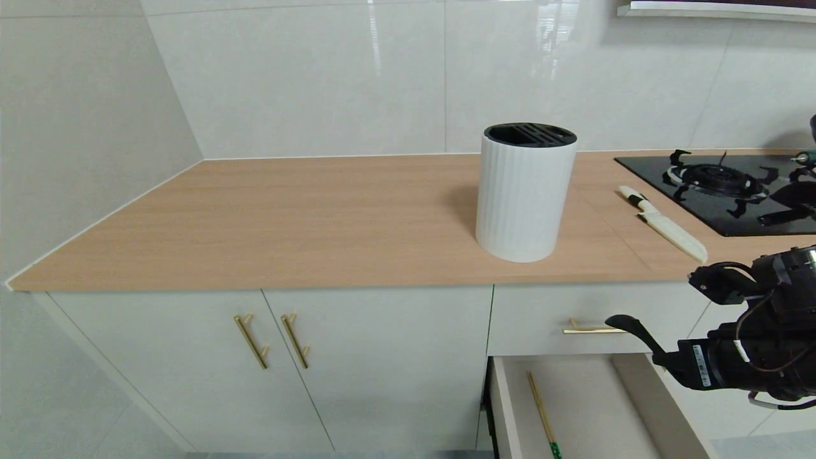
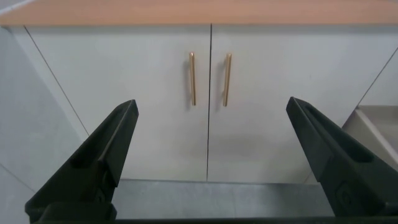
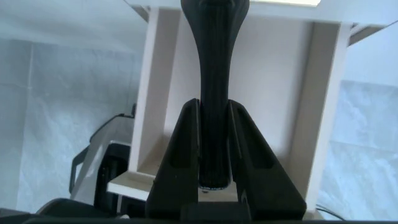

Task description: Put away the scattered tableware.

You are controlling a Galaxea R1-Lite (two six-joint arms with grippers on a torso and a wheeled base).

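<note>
Left gripper spread wide before the cabinet doors; right gripper clamped on a black utensil at the open drawer.
On the counter, right of centre, a white ribbed holder stands upright. A pale knife lies flat just to its right, near the stove. Below, a chopstick lies lengthwise in the drawer, with the black utensil held above the drawer.

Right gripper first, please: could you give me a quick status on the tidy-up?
Left gripper open, facing cabinet doors. Right gripper shut on black utensil by open drawer. Knife on counter, not yet stowed. Chopsticks in drawer; no other obstruction.
</note>
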